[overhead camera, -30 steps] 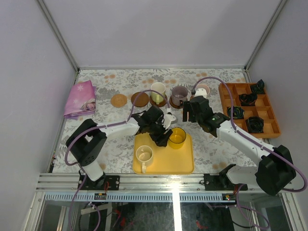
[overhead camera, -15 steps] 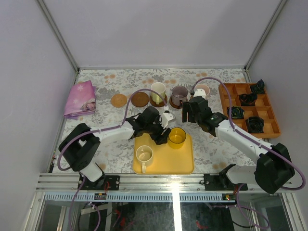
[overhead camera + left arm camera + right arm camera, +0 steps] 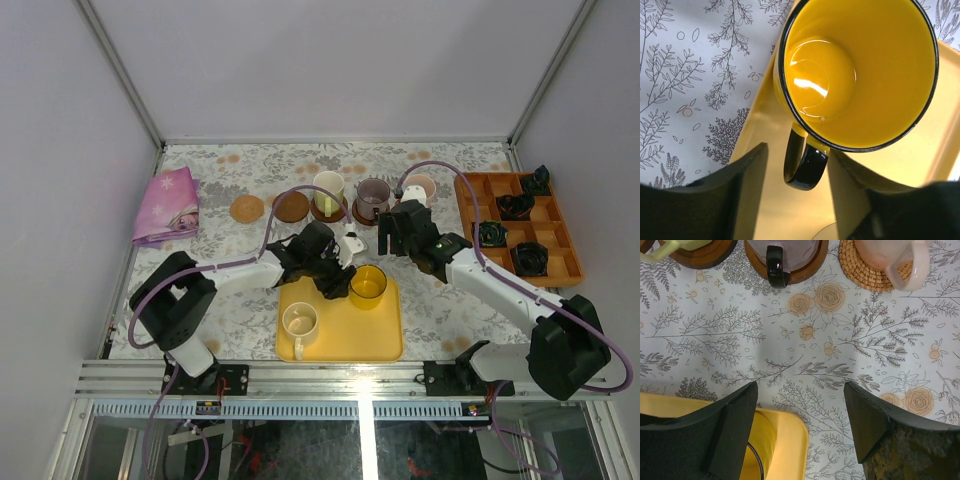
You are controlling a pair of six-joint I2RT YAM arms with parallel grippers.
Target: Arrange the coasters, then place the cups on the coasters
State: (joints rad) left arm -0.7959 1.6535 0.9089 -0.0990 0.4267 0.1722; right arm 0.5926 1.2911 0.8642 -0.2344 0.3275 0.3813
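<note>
**Cup placement, partly complete.** Three cups are sitting on coasters (image 3: 807,271) in a row beyond the yellow tray (image 3: 375,340): a cream cup (image 3: 328,190), a grey-purple cup (image 3: 373,195) and a pale pink cup (image 3: 420,186); a tan coaster (image 3: 246,208) and a dark brown coaster (image 3: 291,206) are lying bare at the left end of that row, beyond the tray's far left corner; two cups are waiting on the tray, a yellow cup (image 3: 860,70) at its far right corner and a second cream cup (image 3: 300,321) near its left edge. The left gripper (image 3: 796,160) is straddling the yellow cup's black handle (image 3: 802,167), jaws apart and not clamped; the right gripper (image 3: 800,390) is hovering wide open and empty over the counter (image 3: 805,330), just beyond the tray's far right corner. Judged remaining: two cups to carry. The yellow cup is standing close to the tray's raised rim; the way to the bare coasters is passing near the seated cream cup; an orange divided tray (image 3: 470,200), well right of the yellow tray, and a pink cloth (image 3: 168,205), well left, are lying off that path.
</note>
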